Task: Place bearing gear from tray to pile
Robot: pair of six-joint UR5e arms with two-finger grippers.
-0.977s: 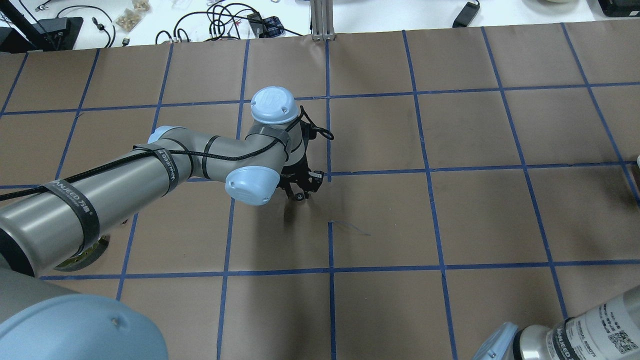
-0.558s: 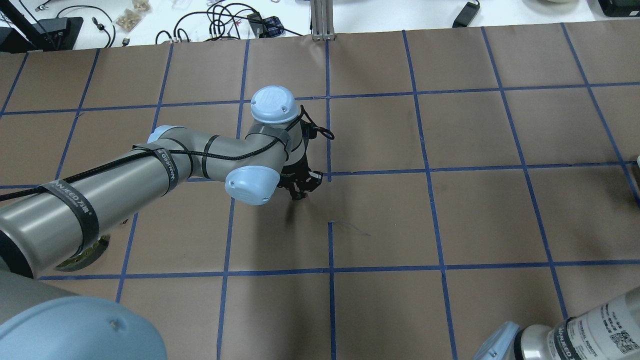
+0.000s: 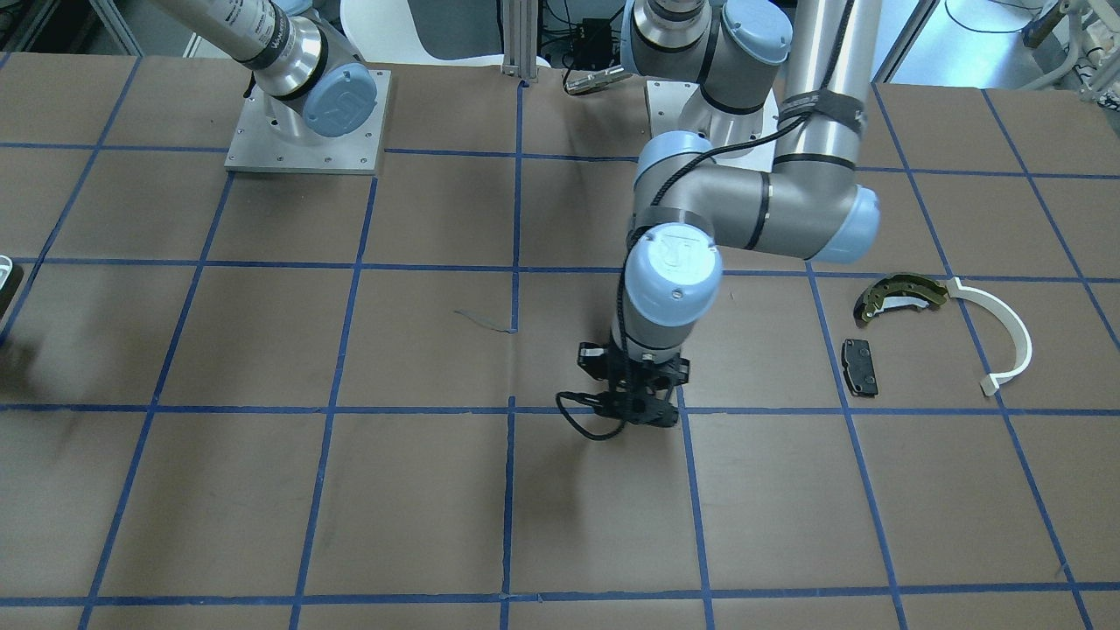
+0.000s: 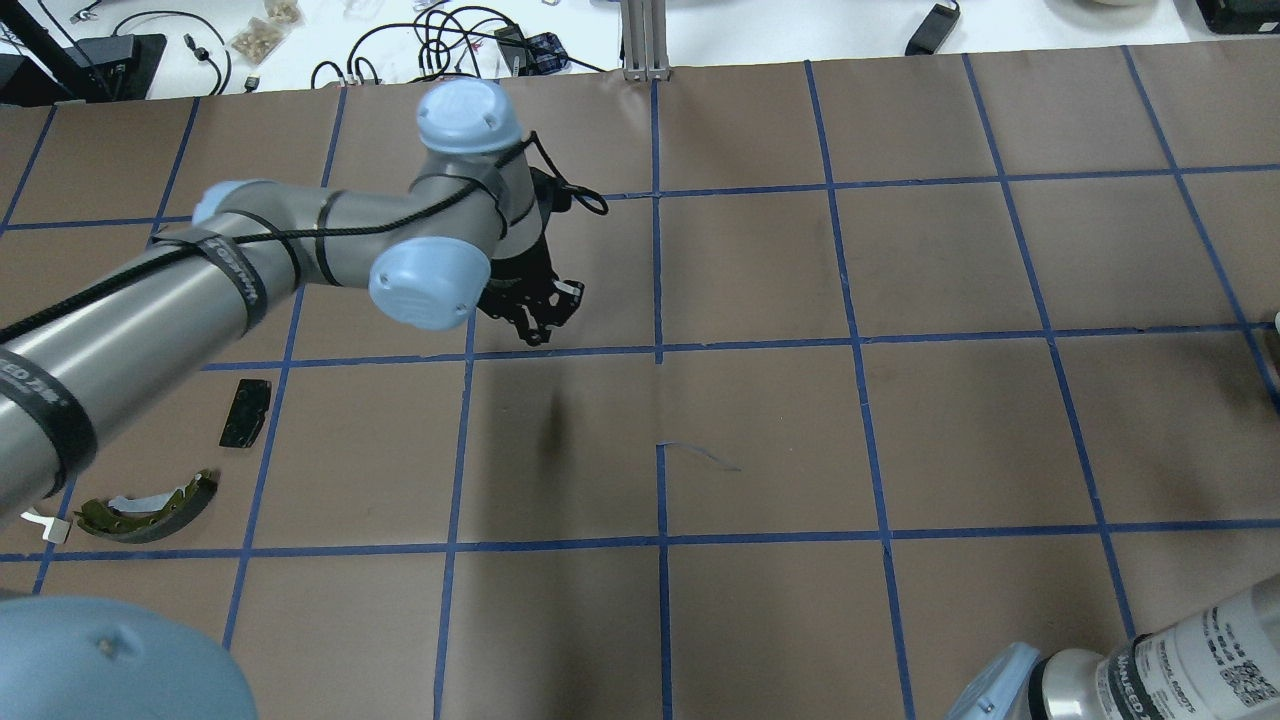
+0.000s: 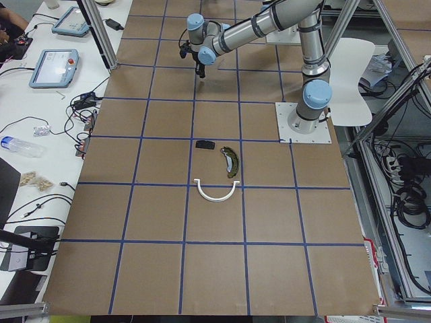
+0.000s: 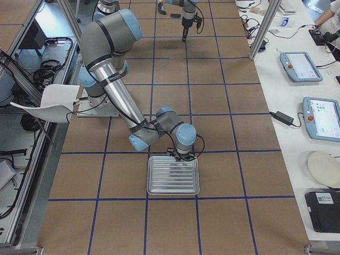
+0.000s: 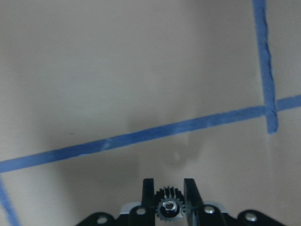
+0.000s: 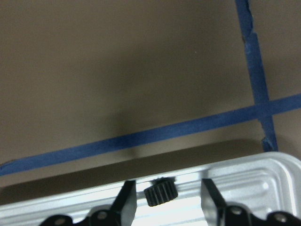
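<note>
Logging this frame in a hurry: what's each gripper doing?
Left gripper: shut on the bearing gear.
Right gripper: open, another gear loose between its fingers, at the tray.

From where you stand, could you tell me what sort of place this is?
Most likely a robotics lab workcell: a left arm and a right arm mounted on a table gridded in blue tape, with teach pendants and loose cables on the side benches.
</note>
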